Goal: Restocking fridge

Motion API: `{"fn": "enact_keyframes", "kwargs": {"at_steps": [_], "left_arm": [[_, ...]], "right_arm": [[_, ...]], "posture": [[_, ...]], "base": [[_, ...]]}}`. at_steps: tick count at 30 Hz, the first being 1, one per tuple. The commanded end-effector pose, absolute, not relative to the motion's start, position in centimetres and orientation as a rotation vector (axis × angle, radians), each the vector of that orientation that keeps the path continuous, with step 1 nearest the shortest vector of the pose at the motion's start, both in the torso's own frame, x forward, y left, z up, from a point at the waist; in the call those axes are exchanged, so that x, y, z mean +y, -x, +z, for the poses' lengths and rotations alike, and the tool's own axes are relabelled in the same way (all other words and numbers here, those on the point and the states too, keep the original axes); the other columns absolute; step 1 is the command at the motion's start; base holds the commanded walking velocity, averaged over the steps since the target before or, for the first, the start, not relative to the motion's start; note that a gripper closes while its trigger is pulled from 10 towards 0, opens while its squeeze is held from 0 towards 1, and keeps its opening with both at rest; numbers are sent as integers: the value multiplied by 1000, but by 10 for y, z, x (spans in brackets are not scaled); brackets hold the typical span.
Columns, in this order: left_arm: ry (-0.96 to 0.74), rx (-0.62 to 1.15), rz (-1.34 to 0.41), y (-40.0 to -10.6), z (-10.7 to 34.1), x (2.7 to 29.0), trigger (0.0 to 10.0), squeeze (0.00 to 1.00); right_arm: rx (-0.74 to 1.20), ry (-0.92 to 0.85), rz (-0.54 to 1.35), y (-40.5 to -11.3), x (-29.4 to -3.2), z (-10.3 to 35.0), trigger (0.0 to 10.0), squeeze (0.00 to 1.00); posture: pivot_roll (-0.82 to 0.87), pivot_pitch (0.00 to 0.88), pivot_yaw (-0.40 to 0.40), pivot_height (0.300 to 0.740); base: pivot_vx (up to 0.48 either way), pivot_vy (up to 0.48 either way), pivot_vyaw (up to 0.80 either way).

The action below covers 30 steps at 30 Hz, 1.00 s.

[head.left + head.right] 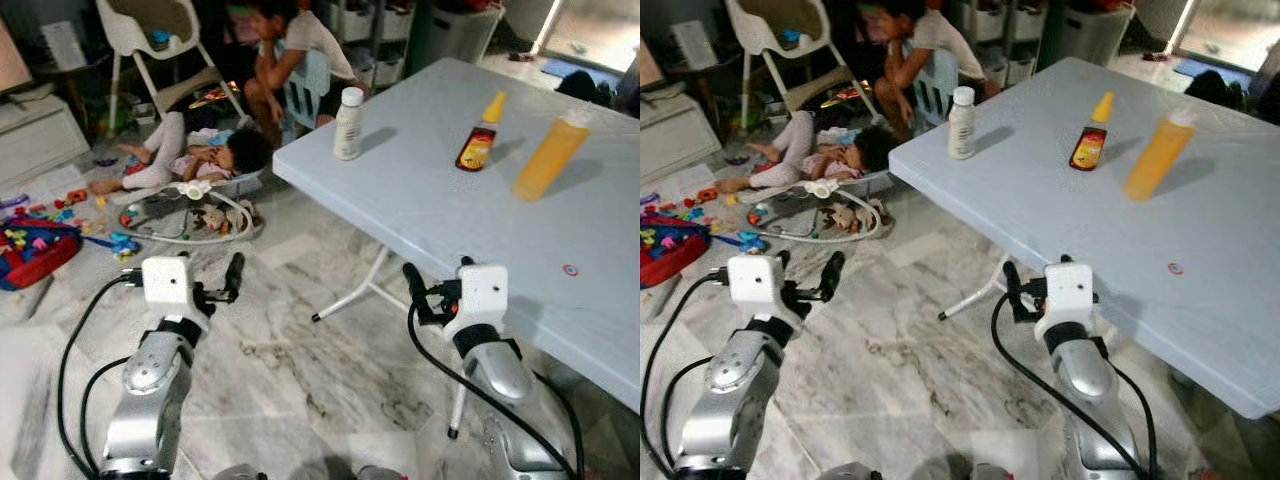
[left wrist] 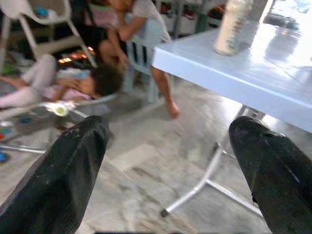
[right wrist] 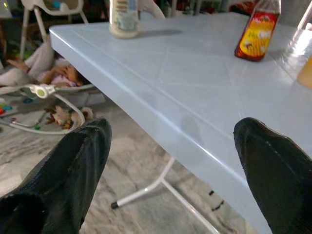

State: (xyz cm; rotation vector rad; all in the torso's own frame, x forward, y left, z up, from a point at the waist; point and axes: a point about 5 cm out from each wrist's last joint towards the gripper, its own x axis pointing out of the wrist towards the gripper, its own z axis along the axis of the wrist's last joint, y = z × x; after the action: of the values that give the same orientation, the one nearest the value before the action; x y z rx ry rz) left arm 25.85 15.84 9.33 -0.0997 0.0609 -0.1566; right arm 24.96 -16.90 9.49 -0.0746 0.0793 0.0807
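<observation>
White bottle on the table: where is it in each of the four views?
Left eye: white bottle upper centre, near the table's far-left corner.
Right eye: upper centre, same corner.
Left wrist: top right, blurred, on the table edge.
Right wrist: top, left of centre, cropped.
Shared landmark: the table's pale blue corner edge.

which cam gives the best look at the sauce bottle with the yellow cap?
Right wrist view: the sauce bottle is close and its red-yellow label shows, though the cap is cropped. Both eye views show it whole but small on the table. In the left wrist view I can't make it out.
</observation>
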Motion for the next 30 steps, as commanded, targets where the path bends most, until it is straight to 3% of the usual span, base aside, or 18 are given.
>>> {"fn": "enact_keyframes", "kwargs": {"at_steps": [1,8,17,30], "left_arm": [[84,64,-165,-258,94,160,10000,0],[51,55,-171,-259,95,159,10000,0],[51,49,-197,-262,97,155,10000,0],[-76,-20,-223,-257,100,150,10000,0]], "right_arm": [[74,72,64,-251,-171,98,10000,0],[71,65,44,-250,-173,98,10000,0],[73,60,43,-250,-171,98,10000,0],[61,57,55,-251,-169,99,10000,0]], "posture": [[-14,21,-12,740],[-19,21,-8,740],[-20,20,-2,740],[-13,16,-13,740]], "base": [[0,0,-800],[0,0,-800],[0,353,0],[0,0,-123]]}}
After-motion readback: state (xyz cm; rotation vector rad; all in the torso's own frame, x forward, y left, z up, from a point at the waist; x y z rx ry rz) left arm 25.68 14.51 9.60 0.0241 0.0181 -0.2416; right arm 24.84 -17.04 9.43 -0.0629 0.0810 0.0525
